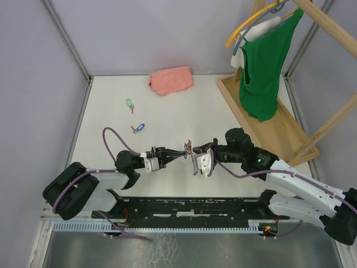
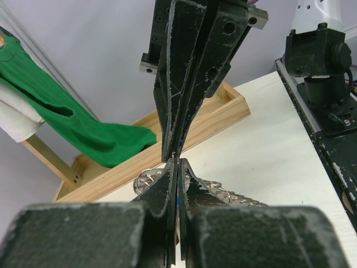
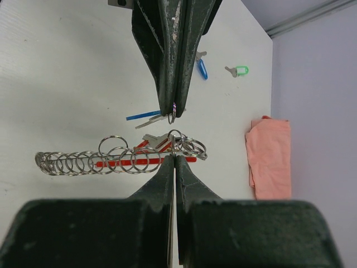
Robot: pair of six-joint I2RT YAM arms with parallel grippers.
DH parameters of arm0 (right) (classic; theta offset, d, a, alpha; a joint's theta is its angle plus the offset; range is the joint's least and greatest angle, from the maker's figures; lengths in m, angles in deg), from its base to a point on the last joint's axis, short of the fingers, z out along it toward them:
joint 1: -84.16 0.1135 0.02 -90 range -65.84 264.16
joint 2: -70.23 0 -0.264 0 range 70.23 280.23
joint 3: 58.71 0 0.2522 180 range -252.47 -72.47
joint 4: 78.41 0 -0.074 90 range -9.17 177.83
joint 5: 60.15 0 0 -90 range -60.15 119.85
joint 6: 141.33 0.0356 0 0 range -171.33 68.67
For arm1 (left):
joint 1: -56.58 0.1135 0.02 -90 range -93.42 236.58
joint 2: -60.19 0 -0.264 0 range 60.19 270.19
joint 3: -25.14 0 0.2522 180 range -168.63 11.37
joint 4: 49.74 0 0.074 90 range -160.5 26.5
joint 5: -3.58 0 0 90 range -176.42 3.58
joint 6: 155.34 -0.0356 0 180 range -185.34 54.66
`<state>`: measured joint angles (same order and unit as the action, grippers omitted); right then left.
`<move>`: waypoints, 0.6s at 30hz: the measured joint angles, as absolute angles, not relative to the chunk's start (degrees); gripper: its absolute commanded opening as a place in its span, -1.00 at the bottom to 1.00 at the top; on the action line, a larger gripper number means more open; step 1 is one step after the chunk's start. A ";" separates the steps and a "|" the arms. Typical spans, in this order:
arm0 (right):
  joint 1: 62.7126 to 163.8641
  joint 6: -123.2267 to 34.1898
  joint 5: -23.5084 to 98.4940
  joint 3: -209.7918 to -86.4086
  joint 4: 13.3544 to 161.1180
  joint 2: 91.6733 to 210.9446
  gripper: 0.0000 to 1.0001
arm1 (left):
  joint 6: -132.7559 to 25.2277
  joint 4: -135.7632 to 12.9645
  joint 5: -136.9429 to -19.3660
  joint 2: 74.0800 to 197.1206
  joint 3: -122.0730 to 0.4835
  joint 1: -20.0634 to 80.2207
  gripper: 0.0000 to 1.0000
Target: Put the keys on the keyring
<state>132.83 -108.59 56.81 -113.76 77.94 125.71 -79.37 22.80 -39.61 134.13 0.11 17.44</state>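
Right hand (image 3: pixel 174 157) pinched shut on ring chain (image 3: pixel 83 163); left hand (image 3: pixel 172 113) clamped on small ring (image 3: pixel 173 118) beside blue key (image 3: pixel 142 116). Green key (image 1: pixel 129 104), second blue key (image 1: pixel 138 129) loose on tabletop (image 1: pixel 111 95).

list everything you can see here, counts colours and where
green key: 1, green cover, table's far left
blue keys: 2, blue cover, nearer than the green key
ring bunch: 1, silver with red strip, between the tools
small ring: 1, silver, at left tool's tip
cloth: 1, pink, far edge
shirt: 1, green, hanging far right
hangers: 2, yellow and blue, above shirt
rack: 1, light wood, right side
left tool: 1, black, shut on small ring
right tool: 1, black, shut on ring bunch
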 measured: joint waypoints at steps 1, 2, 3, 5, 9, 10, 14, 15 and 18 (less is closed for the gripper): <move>132.80 -108.50 56.81 -113.59 77.96 125.54 -0.99 | -79.37 22.84 -39.81 134.39 0.11 17.44 -0.95; 132.80 -108.37 56.81 -113.44 78.01 125.41 -0.99 | -79.37 22.89 -39.87 134.65 0.11 17.44 -0.95; 132.80 -108.26 56.81 -113.22 78.09 125.27 -0.99 | -79.34 22.95 -39.92 134.89 0.11 17.44 -0.95; 132.80 -107.91 56.81 -112.69 78.42 124.97 -0.99 | -79.34 23.26 -39.96 135.33 0.11 17.44 -0.95; 132.80 -106.29 56.94 -111.60 79.97 124.34 -0.99 | -79.30 23.54 -39.94 135.70 0.11 17.44 -0.95; 132.80 -105.75 57.07 -111.29 80.43 124.12 -0.99 | -79.30 23.61 -39.94 135.70 0.11 17.44 -0.95; 132.00 -103.06 58.43 -109.50 83.06 122.83 -0.99 | -79.28 23.61 -39.89 135.70 0.11 17.44 -0.95; 131.54 -102.03 58.91 -108.83 84.04 122.41 -0.99 | -79.26 23.61 -39.87 135.70 0.11 17.44 -0.95; 129.22 -97.94 61.23 -106.05 88.74 121.19 -0.99 | -79.15 23.61 -39.78 135.70 0.11 17.44 -0.95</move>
